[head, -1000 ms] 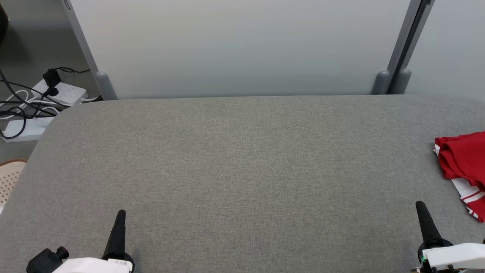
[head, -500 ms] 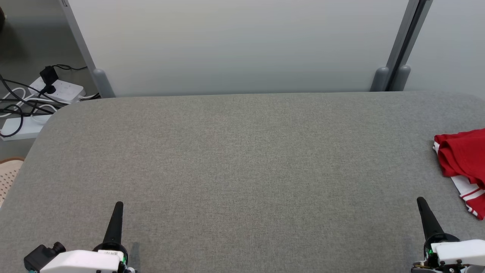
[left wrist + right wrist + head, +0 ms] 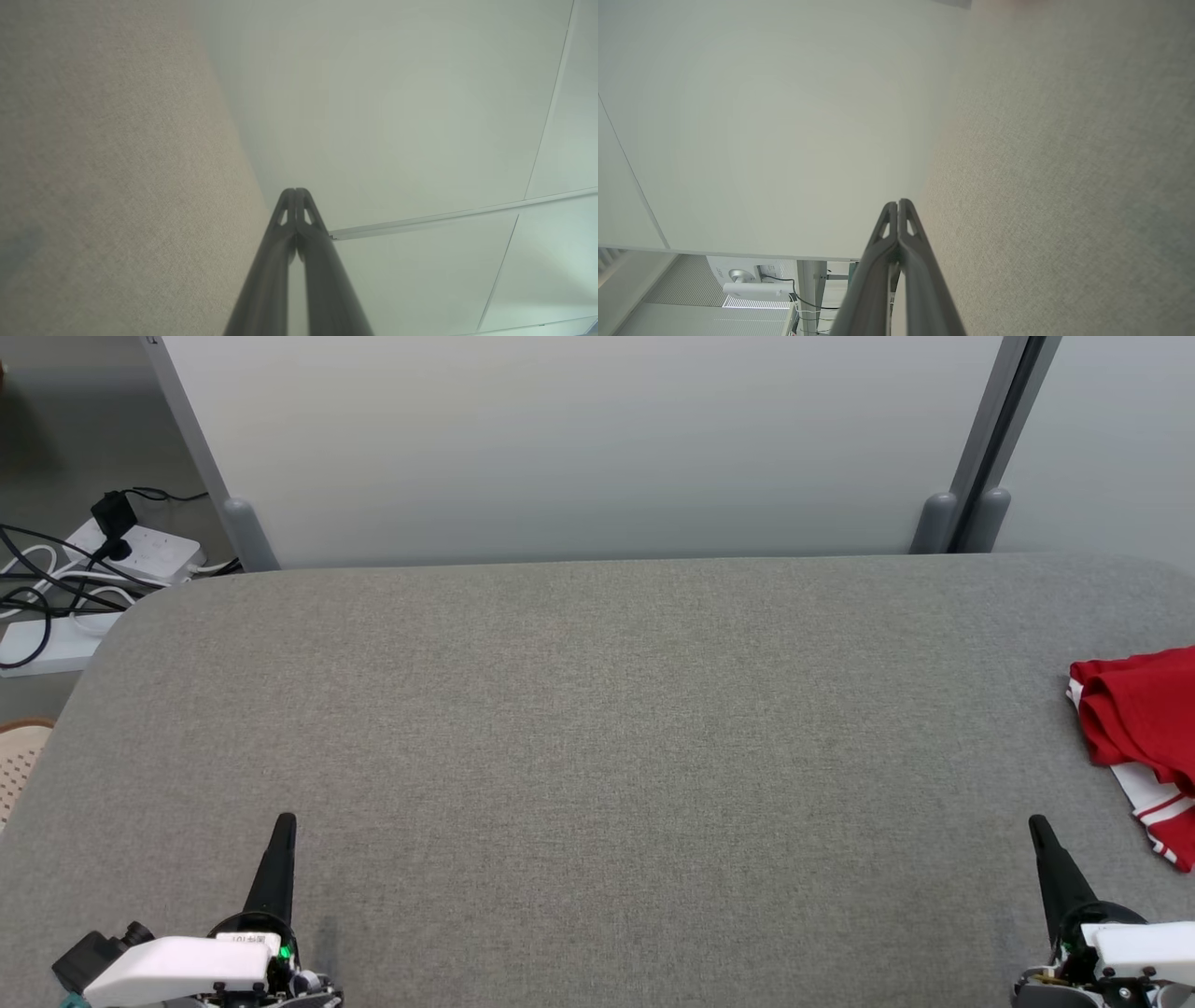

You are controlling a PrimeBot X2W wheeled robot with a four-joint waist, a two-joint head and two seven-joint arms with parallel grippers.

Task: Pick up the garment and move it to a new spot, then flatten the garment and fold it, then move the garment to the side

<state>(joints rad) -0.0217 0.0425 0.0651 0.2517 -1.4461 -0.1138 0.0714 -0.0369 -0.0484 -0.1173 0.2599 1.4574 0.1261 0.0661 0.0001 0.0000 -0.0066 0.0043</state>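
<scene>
A lab or test room is suggested, rather than a home. A wide table [image 3: 597, 728] covered in plain grey fabric is spread across the middle of the head view. It is closed off along the top by pale partition panels [image 3: 597, 448] held between grey posts [image 3: 936, 523]. On the bare floor at the upper left, white power strips [image 3: 149, 551] are laid out with loose black and white cables [image 3: 65, 588]. At the lower left of the right wrist view, a white device [image 3: 752, 284] with cords can be made out
</scene>
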